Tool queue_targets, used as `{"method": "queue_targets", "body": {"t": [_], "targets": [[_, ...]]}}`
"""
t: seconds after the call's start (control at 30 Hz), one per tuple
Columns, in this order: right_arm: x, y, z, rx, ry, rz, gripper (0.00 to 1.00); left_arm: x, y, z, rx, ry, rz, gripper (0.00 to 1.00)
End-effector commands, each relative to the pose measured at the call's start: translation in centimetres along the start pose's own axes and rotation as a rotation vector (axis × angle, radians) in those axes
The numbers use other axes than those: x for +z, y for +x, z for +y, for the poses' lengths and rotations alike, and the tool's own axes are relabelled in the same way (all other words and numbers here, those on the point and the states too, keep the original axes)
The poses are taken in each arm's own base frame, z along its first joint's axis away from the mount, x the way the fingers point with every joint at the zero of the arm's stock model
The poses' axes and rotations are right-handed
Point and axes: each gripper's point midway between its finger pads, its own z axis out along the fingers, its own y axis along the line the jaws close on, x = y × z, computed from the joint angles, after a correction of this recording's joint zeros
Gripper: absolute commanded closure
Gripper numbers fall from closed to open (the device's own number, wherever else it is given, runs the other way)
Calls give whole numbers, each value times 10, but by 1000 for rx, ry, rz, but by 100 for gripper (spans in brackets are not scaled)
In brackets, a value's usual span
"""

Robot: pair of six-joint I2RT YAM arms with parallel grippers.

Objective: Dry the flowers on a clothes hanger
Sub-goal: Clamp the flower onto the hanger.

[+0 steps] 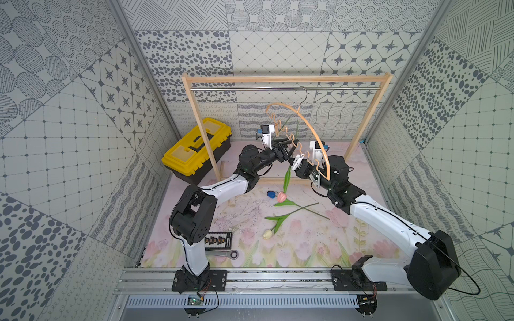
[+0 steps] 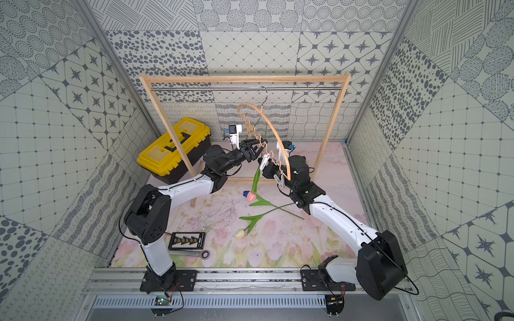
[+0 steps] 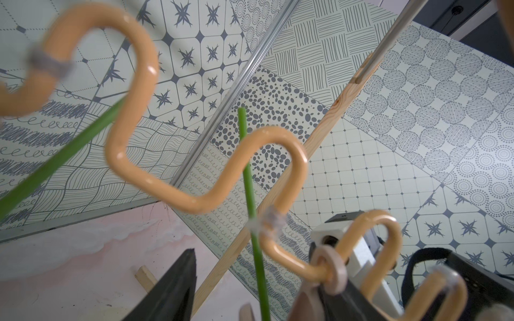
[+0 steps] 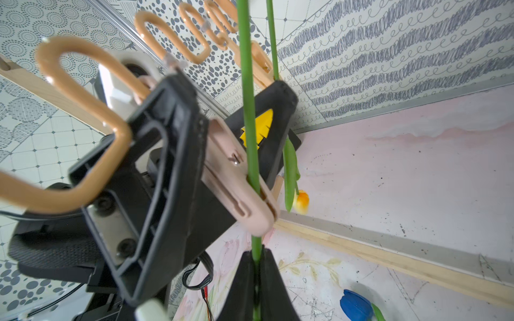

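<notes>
Right jaws flank tulip stem (image 4: pixel 247 83), just below clothespin (image 4: pixel 230 178).

White shells are alternating with black joint housings on left arm (image 1: pixel 225 184) and right arm (image 1: pixel 383 219). Thin black cable running along each. Small dark screws dotting the white covers. White camera block (image 1: pixel 267 133) sitting at each wrist. Tiny green light glowing below left arm's base. Reddish wires trailing from black base plates (image 1: pixel 217 279).
</notes>
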Motion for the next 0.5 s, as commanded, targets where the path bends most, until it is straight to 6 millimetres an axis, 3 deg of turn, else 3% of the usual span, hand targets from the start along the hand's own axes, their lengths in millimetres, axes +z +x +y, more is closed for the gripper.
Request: {"method": "queue_targets", "body": {"t": [0.0, 0.03, 0.07, 0.23, 0.37, 0.47], "targets": [[-15, -18, -15, -23, 119, -35, 61, -16, -11, -1, 82, -23, -21, 31], [-23, -16, -30, -20, 190, -25, 52, -21, -7, 1, 93, -39, -7, 30], [-30, -16, -42, -15, 246, -23, 50, -25, -4, 3, 104, -58, 5, 29], [-90, -8, -121, 89, 547, -24, 49, -57, 10, 14, 167, -184, 71, 28], [-125, 0, -136, 90, 607, -12, 48, -85, 27, 19, 210, -290, 155, 29], [-145, 11, -135, 70, 649, 36, 49, -101, 64, 14, 309, -317, 304, 34]]}}
